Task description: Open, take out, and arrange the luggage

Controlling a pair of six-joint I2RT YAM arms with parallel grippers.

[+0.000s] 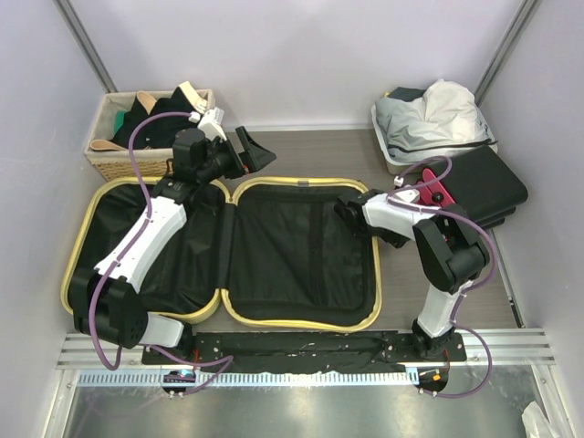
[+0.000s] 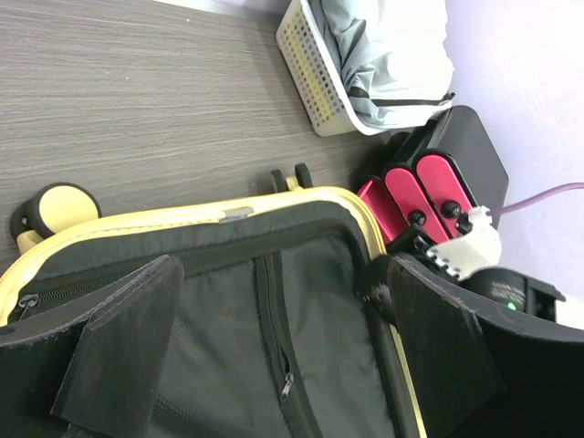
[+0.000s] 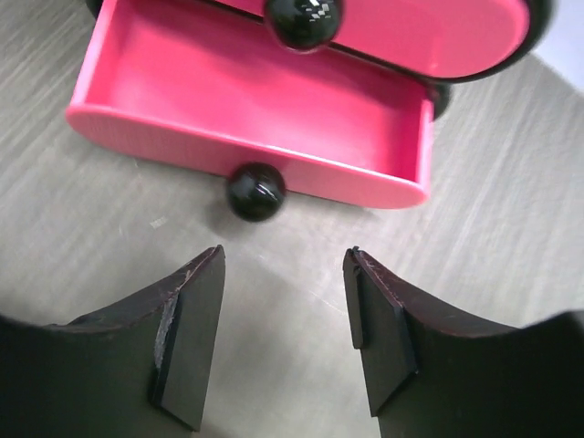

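Observation:
The luggage (image 1: 301, 246) lies open flat in the middle of the table, pale-yellow rim up, both halves showing bare black lining. In the left wrist view its lining (image 2: 319, 301) shows a zip, with a wheel (image 2: 46, 210) at its back edge. My left gripper (image 1: 255, 151) (image 2: 281, 265) hangs open above the back edge near the hinge, nothing between its fingers. My right gripper (image 1: 415, 192) (image 3: 283, 251) is off the luggage's right side, open and empty. It points at a pulled-out pink drawer (image 3: 246, 109), whose black knob (image 3: 255, 190) sits just beyond the fingertips.
A wicker basket (image 1: 128, 164) of dark clothes stands at the back left. A white basket (image 1: 388, 146) (image 2: 310, 82) of pale fabric stands back right. A black box (image 1: 493, 187) (image 2: 465, 137) holding the pink drawers (image 2: 420, 192) sits right of the luggage. Walls close in on three sides.

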